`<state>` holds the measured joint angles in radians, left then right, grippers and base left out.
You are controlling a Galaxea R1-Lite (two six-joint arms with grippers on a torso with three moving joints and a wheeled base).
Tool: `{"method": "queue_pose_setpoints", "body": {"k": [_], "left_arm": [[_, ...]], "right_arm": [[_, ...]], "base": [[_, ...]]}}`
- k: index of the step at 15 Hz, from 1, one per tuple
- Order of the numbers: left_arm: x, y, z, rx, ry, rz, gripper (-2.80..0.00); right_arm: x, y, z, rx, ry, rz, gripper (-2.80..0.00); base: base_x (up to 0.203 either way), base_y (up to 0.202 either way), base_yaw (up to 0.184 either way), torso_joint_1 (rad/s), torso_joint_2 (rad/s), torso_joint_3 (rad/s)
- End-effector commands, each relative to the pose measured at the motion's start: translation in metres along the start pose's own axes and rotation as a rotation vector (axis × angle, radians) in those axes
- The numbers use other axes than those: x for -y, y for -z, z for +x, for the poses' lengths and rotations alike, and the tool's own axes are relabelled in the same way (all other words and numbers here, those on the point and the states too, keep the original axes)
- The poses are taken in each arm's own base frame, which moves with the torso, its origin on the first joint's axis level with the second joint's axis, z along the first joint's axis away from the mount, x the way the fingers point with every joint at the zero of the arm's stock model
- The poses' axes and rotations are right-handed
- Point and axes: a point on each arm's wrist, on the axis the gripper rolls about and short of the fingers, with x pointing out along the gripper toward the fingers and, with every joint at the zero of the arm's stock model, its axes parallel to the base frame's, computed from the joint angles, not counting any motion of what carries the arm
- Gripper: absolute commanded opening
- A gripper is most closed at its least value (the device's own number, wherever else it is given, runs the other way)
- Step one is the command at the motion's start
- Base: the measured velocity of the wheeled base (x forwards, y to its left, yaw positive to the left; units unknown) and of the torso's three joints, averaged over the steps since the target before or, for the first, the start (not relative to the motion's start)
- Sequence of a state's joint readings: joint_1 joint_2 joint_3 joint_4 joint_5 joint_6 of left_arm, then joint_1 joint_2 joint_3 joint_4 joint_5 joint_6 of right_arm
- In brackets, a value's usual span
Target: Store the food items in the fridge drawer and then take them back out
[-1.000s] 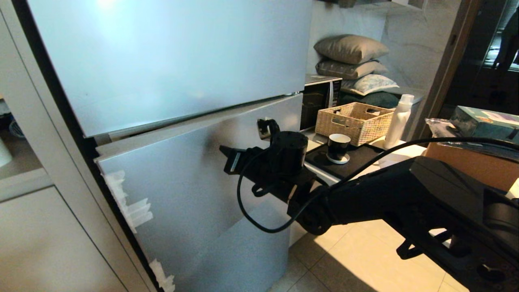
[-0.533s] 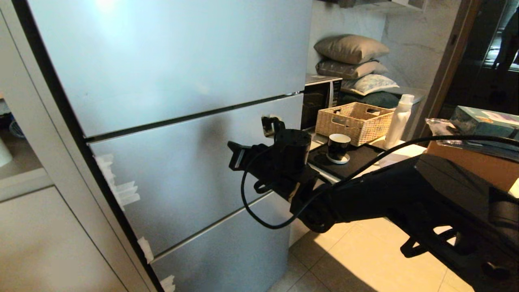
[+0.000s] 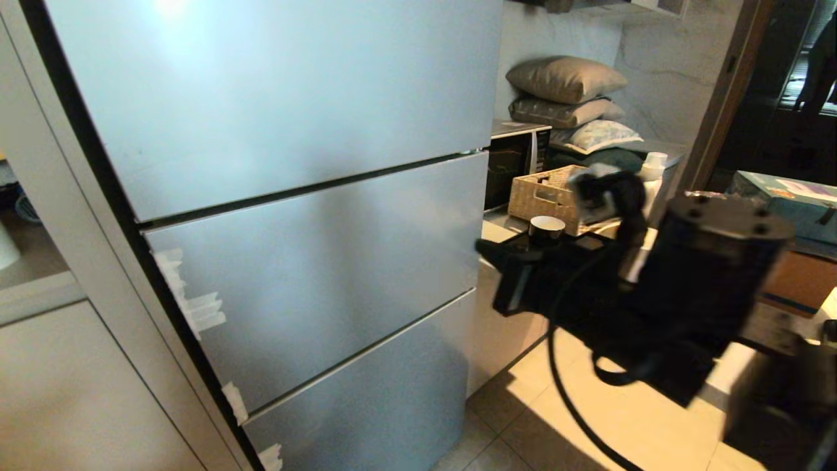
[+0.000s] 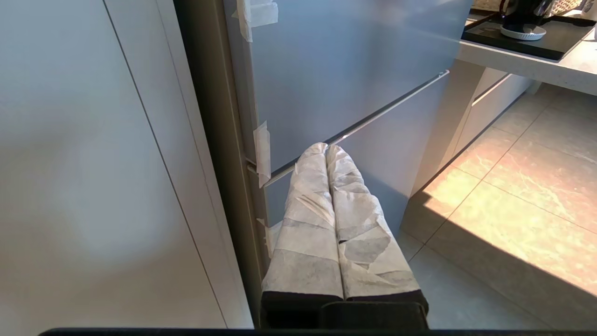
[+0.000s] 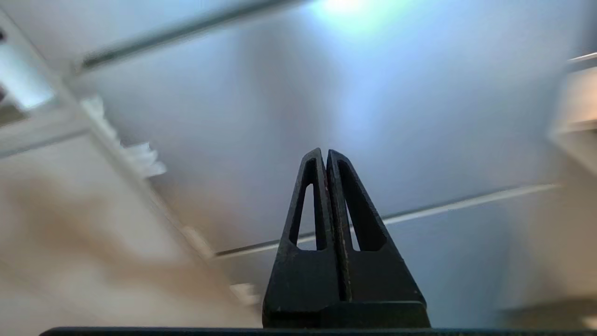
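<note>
The tall matte silver-grey fridge (image 3: 274, 196) stands with all three door panels flush, so the clear plastic fridge drawer and the red food items are hidden from every view. The right tool (image 5: 325, 156), two black open-frame fingers pressed together with nothing between them, hangs in the air off the fridge's right edge, at about 4 o'clock from the middle panel in the head view, and touches nothing; its black arm (image 3: 686, 294) fills the 3 to 5 o'clock part of that view. The left tool (image 4: 326, 149), its two fingers wrapped in white paper tape and lying side by side, closed on nothing, points at the seam between the middle and bottom panels, low by the opening side (strips of white tape (image 3: 196, 307) cling along that edge). Beyond the fridge, at about 2 o'clock, a pale counter (image 3: 497, 230) carries a woven straw basket (image 3: 546, 193), a dark cup with a white rim (image 3: 546, 227) and a white plastic bottle (image 3: 654, 163), with stacked cushions (image 3: 565, 82) behind.
</note>
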<state>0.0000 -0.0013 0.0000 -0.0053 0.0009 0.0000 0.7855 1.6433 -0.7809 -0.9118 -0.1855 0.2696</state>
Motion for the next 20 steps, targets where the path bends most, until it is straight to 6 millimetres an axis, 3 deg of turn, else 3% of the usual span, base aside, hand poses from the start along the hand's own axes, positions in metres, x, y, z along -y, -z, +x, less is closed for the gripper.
{"method": "queue_pose_setpoints", "body": {"k": [1,4,6,8,11,14,16,18,20], "left_arm": [[0.000,0.000,0.000,0.000,0.000,0.000,-2.80],[0.000,0.000,0.000,0.000,0.000,0.000,-2.80],[0.000,0.000,0.000,0.000,0.000,0.000,-2.80],[0.000,0.000,0.000,0.000,-0.001,0.000,-2.80],[0.000,0.000,0.000,0.000,-0.001,0.000,-2.80],[0.000,0.000,0.000,0.000,-0.001,0.000,-2.80],[0.000,0.000,0.000,0.000,-0.002,0.000,-2.80],[0.000,0.000,0.000,0.000,0.000,0.000,-2.80],[0.000,0.000,0.000,0.000,-0.001,0.000,-2.80]], "right_arm": [[0.010,-0.045,-0.083,0.153,0.048,0.010,-2.80],[0.042,-0.034,-0.111,0.123,0.222,-0.031,-2.80],[0.054,-0.045,-0.124,0.181,0.299,-0.053,-2.80],[0.067,-0.062,-0.157,0.281,0.424,-0.089,-2.80],[0.065,-0.058,-0.211,0.316,0.503,-0.123,-2.80],[0.063,-0.029,-0.258,0.274,0.584,-0.203,-2.80],[0.062,0.002,-0.286,0.269,0.665,-0.243,-2.80],[0.064,0.036,-0.301,0.247,0.690,-0.274,-2.80],[0.071,0.076,-0.304,0.109,0.659,-0.308,-2.80]], "base": [[0.000,0.000,0.000,0.000,0.00,0.000],[0.000,0.000,0.000,0.000,0.00,0.000],[0.000,0.000,0.000,0.000,0.00,0.000],[0.000,0.000,0.000,0.000,0.00,0.000],[0.000,0.000,0.000,0.000,0.00,0.000],[0.000,0.000,0.000,0.000,0.00,0.000],[0.000,0.000,0.000,0.000,0.00,0.000],[0.000,0.000,0.000,0.000,0.00,0.000],[0.000,0.000,0.000,0.000,0.00,0.000]]}}
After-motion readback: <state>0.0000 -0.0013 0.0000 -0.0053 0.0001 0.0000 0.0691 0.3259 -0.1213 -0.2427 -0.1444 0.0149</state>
